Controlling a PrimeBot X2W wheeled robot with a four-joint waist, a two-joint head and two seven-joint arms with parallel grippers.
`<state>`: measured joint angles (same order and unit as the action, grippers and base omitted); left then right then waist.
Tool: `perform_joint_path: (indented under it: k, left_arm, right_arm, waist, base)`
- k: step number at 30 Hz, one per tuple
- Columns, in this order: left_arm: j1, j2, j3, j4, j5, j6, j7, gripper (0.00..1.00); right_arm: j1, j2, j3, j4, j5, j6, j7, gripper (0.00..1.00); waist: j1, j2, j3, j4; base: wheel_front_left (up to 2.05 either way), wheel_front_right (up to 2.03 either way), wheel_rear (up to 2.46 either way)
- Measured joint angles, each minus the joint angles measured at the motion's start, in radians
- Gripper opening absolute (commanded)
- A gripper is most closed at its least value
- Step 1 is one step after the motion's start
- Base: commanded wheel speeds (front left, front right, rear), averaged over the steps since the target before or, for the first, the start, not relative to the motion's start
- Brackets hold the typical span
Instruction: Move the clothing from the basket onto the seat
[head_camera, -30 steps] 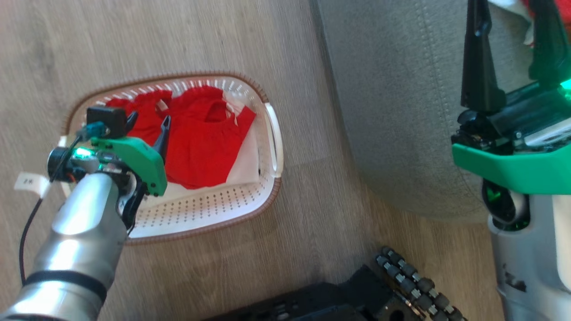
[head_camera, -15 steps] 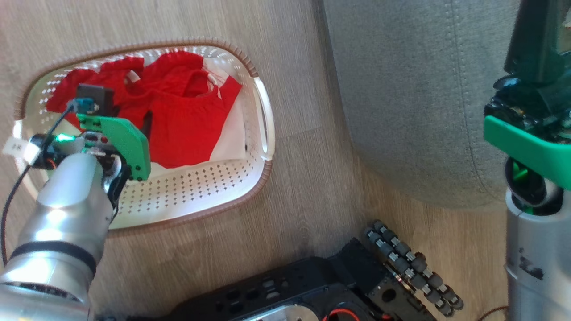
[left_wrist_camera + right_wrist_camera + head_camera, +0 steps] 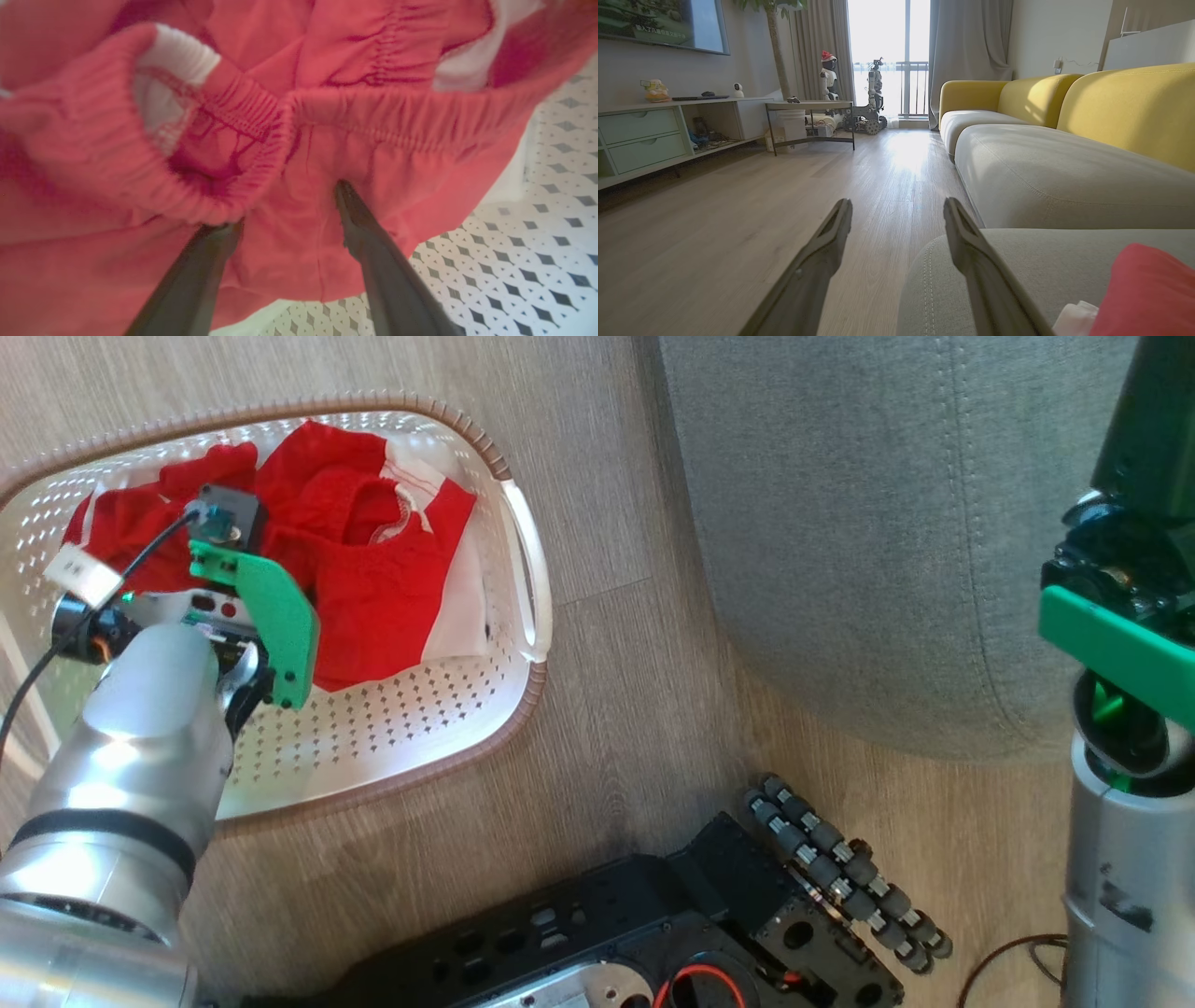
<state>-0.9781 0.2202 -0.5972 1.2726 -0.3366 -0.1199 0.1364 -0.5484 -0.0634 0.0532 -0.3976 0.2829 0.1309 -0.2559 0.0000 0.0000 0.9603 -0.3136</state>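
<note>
over the basket (image 3: 401,728), white cable tag (image 3: 82,574), writing too blurred to read

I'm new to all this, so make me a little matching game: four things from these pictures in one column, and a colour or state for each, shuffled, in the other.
Column one:
1. clothing
2. basket
3. seat
4. left gripper

Column two:
A. grey-green, with a double line of stitching
B. jaws open, at the red fabric
C. cream-white, perforated, brown rim
D. bright red with white parts

Right pairs: 1-D, 2-C, 3-A, 4-B.
</note>
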Motion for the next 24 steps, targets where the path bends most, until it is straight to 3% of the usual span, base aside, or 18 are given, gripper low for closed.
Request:
perform_joint_path:
  k: [2, 3, 4, 5, 13, 24]
  left_arm:
    - [-0.003, 0.0, -0.006, 0.0, 0.001, 0.0, 0.021, 0.96]
    - [-0.002, 0.001, -0.005, 0.002, 0.0, 0.0, 0.021, 0.68]
    - [-0.002, 0.002, -0.006, 0.004, -0.001, 0.0, 0.02, 0.22]
    - [-0.002, 0.003, -0.006, 0.007, -0.001, 0.001, 0.015, 0.0]
    - [0.003, 0.0, -0.009, 0.021, -0.016, -0.003, -0.036, 0.0]
    - [0.105, -0.052, -0.006, 0.012, -0.078, -0.005, -0.226, 0.0]
  right_arm:
    - [0.0, 0.0, -0.001, 0.0, 0.001, 0.0, -0.001, 1.0]
    - [0.0, 0.0, -0.002, 0.0, 0.004, 0.0, -0.001, 1.0]
    - [0.0, 0.0, -0.002, 0.0, 0.007, 0.0, -0.001, 1.0]
    - [0.0, 0.0, -0.002, 0.0, 0.008, 0.0, -0.001, 1.0]
    - [0.0, 0.0, -0.001, 0.011, 0.009, 0.0, -0.001, 1.0]
    - [0.003, 0.001, 0.023, 0.071, -0.037, 0.0, -0.001, 1.0]
  waist:
    - [0.0, 0.0, -0.002, -0.001]
    - [0.0, 0.0001, -0.003, -0.001]
    - [0.0, 0.0001, -0.004, -0.001]
    - [0.0, 0.0001, -0.006, 0.0]
    - [0.0, 0.0, -0.035, 0.012]
    - [0.0, 0.0001, -0.172, 0.033]
  base:
    - [0.0, 0.0, 0.0]
    - [0.0, 0.0, 0.0]
    - [0.0, 0.0, 0.0]
    - [0.0, 0.0, 0.0]
    - [0.0, 0.0, 0.0]
    - [0.0, 0.0, 0.0]
